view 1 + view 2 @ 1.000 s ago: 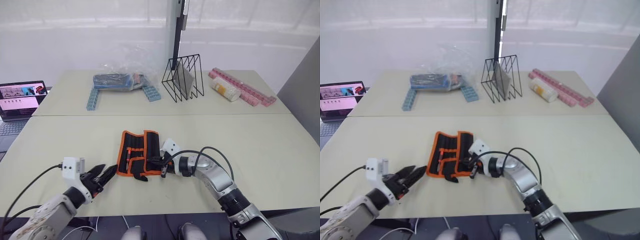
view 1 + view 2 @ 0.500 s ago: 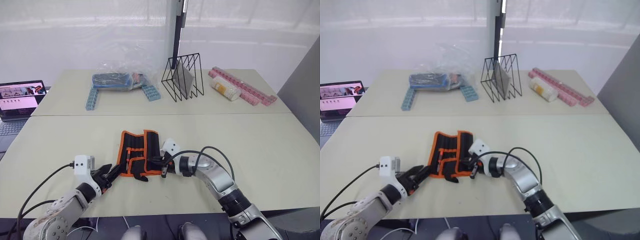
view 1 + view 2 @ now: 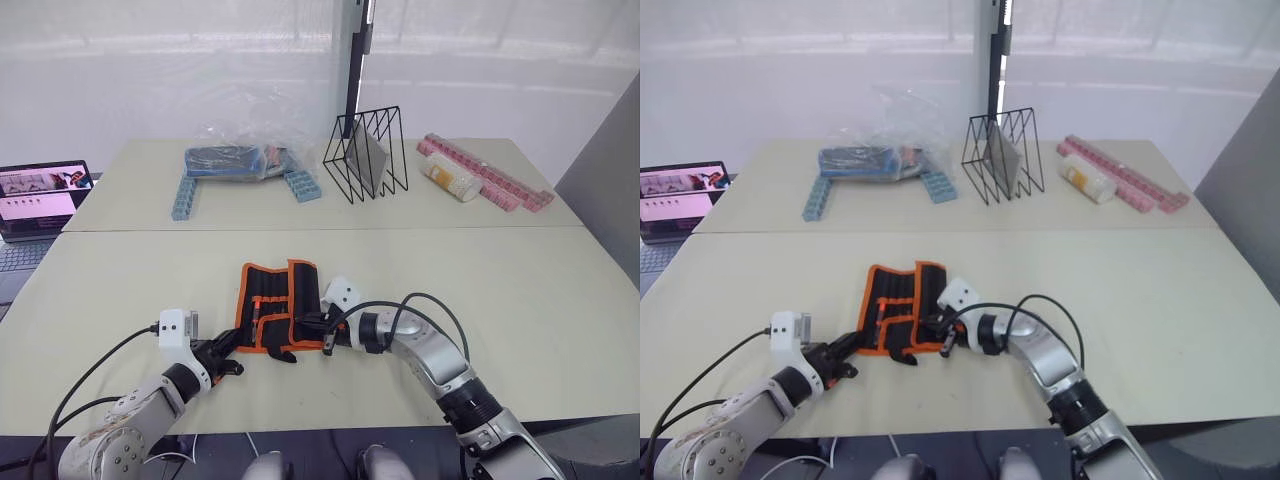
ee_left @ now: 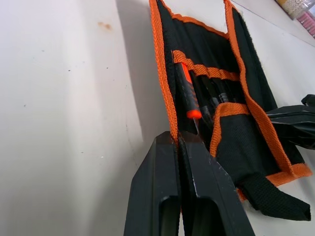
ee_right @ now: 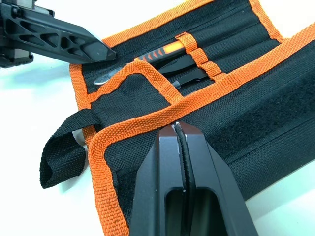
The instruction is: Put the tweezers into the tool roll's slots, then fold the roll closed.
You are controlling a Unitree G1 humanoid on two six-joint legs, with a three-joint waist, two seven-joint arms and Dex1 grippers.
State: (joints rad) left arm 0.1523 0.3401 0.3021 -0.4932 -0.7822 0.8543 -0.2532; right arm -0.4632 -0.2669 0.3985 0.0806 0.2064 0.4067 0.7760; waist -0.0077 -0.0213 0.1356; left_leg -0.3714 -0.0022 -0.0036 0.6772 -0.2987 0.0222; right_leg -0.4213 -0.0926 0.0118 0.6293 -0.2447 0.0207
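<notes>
From the left eye view, you have the tool roll (image 3: 279, 307) lying open on the near table (image 3: 520, 290), in front of the robot, with one gripper at each side of it. The left gripper (image 3: 226, 345) sits at the roll's left near corner and the right gripper (image 3: 318, 330) at its right near edge. That pairing looks like a setup for folding, each side held so the fabric cannot slide.

The right eye view gives you the same layout. Well behind the roll, on the far table, stand a wire rack (image 3: 1004, 156), a clear plastic bag (image 3: 888, 150) and pink strips (image 3: 1125, 175). A laptop (image 3: 678, 200) sits off to the left.

In the left wrist view, your left gripper is pressed shut, its tips touching the orange edging at the roll's outer border. Whether any fabric is pinched between them, you cannot tell. Inside, the slots (image 4: 209, 96) hold slim black tweezers (image 4: 215, 97) under an orange cross-band, beside a tool with an orange handle (image 4: 187, 91).

In the right wrist view, your right gripper (image 5: 179, 132) is clenched on the orange-trimmed edge of the roll's flap, with the black strap (image 5: 61, 155) trailing loose near the corner. The roll shows coarse black weave with bright orange binding. The tweezers look seated, so folding seems the step in hand.
</notes>
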